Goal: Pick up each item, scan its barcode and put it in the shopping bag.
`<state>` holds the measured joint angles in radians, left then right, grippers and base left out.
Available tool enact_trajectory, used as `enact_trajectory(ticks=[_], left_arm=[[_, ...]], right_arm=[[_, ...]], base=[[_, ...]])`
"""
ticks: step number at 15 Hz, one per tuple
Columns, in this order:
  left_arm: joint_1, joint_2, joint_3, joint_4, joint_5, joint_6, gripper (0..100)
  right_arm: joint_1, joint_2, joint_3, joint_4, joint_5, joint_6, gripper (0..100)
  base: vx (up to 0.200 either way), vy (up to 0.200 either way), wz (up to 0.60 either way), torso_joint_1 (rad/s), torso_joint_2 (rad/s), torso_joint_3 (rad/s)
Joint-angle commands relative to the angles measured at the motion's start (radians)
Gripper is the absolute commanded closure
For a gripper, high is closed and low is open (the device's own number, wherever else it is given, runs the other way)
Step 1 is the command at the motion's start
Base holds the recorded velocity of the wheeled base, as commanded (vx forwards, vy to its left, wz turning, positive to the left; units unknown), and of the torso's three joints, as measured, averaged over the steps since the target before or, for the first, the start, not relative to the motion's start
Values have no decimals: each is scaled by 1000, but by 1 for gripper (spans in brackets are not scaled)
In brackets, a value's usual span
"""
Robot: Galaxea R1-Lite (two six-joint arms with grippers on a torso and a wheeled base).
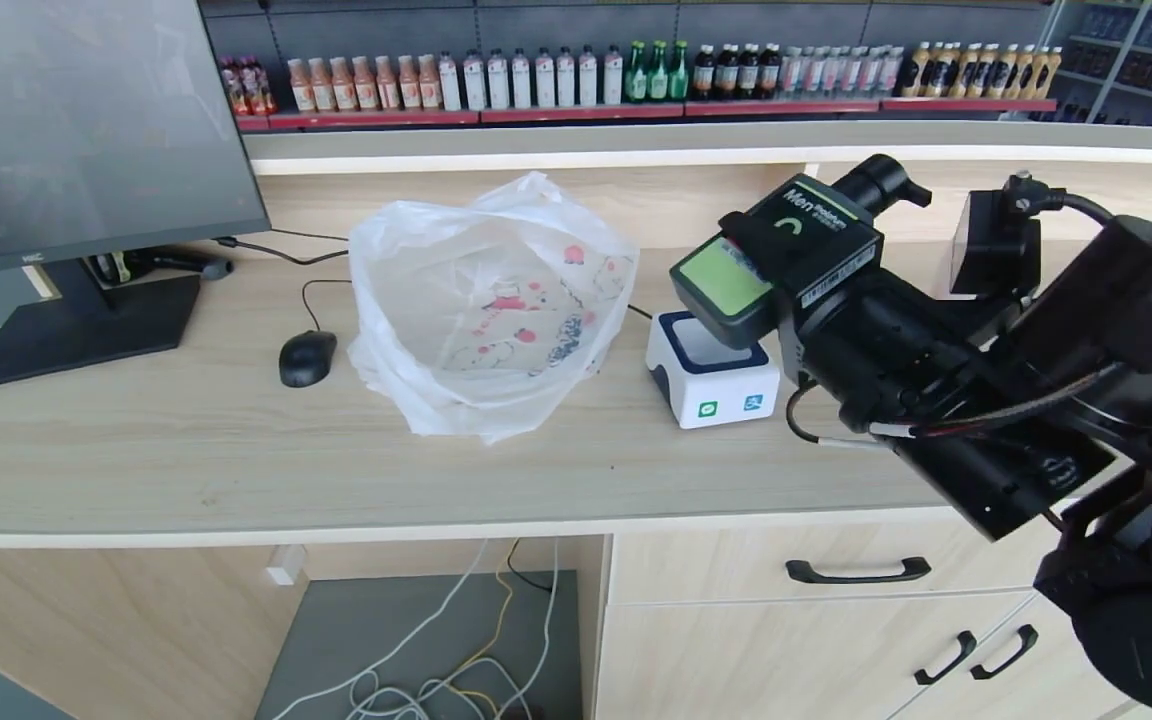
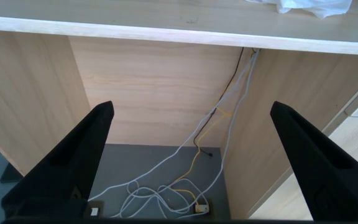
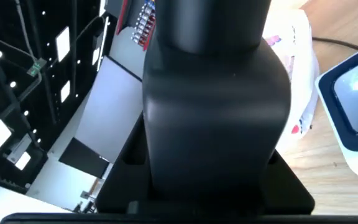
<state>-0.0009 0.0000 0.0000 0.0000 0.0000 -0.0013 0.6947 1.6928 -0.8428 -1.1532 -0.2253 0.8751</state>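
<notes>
The white plastic shopping bag (image 1: 486, 300) is standing open on the wooden counter (image 1: 186, 450), its mouth gaping upward. Red and dark print is showing through its thin walls. Those crumpled walls are making it hard to tell whether anything is lying inside.

Just beside the bag, on the robot's right, the white barcode scanner (image 1: 711, 375) is sitting with its dark window facing up. The right gripper (image 1: 808, 292) is holding a black bottle (image 1: 786, 250) with a green label over the scanner. The bottle is tilting, its black cap pointing up and away from the bag. The gripper's fingers are pinching the bottle's body, though black on black is making their edges hard to separate. Whether the bottle is touching the scanner cannot be told.

In the right wrist view the bottle (image 3: 216, 93) is blocking most of the scene, with the scanner (image 3: 353, 99) cut off at the edge and a strip of the bag (image 3: 297, 50) showing past it.

The left gripper (image 2: 191, 107) is hanging in front of the counter's edge, its two black fingers (image 2: 73, 162) spread wide with nothing between them, above loose cables (image 2: 166, 190) on the floor. A monitor (image 1: 86, 120) and a mouse (image 1: 307, 357) are sitting on the robot's left of the bag.
</notes>
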Motion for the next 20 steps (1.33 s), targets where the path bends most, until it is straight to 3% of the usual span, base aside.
enact_trajectory(ticks=[1,3,5,16,20], left_arm=[[1,0,0,0,0,0,0],[1,0,0,0,0,0,0],[1,0,0,0,0,0,0],[-1,0,0,0,0,0,0],[1,0,0,0,0,0,0]], right_arm=[[-18,8,-226,233,-49,131,100],[-37,41,-384,441,-52,209,100],[-60,65,-403,503,-52,237,100],[-101,222,-438,514,-60,334,100],[-109,223,-430,514,-106,386,100]], base=[[0,0,0,0,0,0],[0,0,0,0,0,0],[0,0,0,0,0,0],[0,0,0,0,0,0],[0,0,0,0,0,0]])
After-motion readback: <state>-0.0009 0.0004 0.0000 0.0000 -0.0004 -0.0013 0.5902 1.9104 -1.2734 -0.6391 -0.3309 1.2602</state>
